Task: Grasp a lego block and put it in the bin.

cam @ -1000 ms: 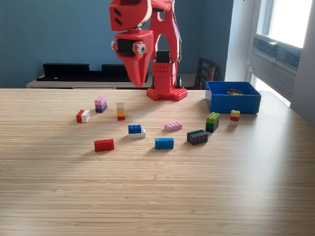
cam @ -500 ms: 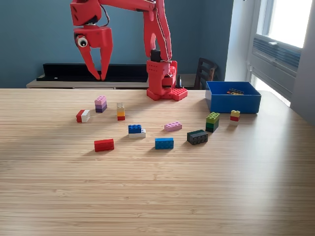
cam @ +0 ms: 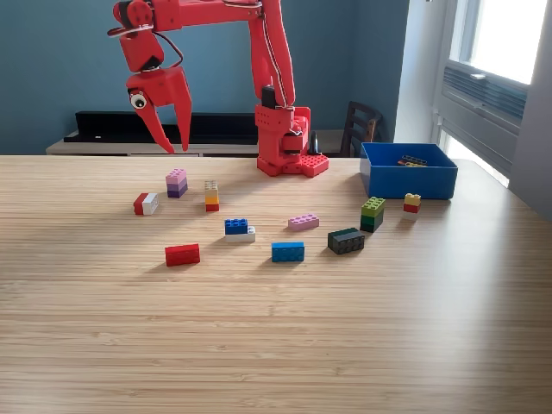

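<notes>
The red printed gripper hangs with its fingers narrowly parted and empty above the pink-and-purple stacked lego block at far left of the exterior view, seemingly lining up a grasp. The open blue plastic bin waits far right.

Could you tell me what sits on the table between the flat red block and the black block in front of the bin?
In the exterior view, between the red block and the black block lie a blue-on-white block and a blue block; a pink block sits just behind that line.
</notes>
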You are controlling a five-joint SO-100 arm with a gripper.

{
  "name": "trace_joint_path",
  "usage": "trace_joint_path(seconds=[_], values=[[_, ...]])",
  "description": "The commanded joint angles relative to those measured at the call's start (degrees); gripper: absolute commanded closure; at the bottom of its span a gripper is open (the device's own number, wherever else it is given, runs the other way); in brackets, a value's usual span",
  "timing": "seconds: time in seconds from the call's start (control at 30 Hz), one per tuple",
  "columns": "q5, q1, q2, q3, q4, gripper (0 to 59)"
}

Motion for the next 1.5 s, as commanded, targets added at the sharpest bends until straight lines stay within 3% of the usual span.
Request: trace_joint_path(seconds=[0.03,0.13,0.23,0.4,0.57,1.2,1.5], values=[[0.0,1.23,1.58,1.32,-0.53,24.3],[-0.62,2.2,2.11,1.85,-0.53,20.0],[-2.2,2.81,5.01,3.25,-0.53,20.0],[-3.78,3.52,9.67,8.61,-1.85,22.2],[-3.87,3.52,11.51,15.64,-8.35,25.4],[-4.83,2.64,10.55,20.83,-20.65,31.5],[-4.13,1.76,10.46,26.81,-28.3,37.9]])
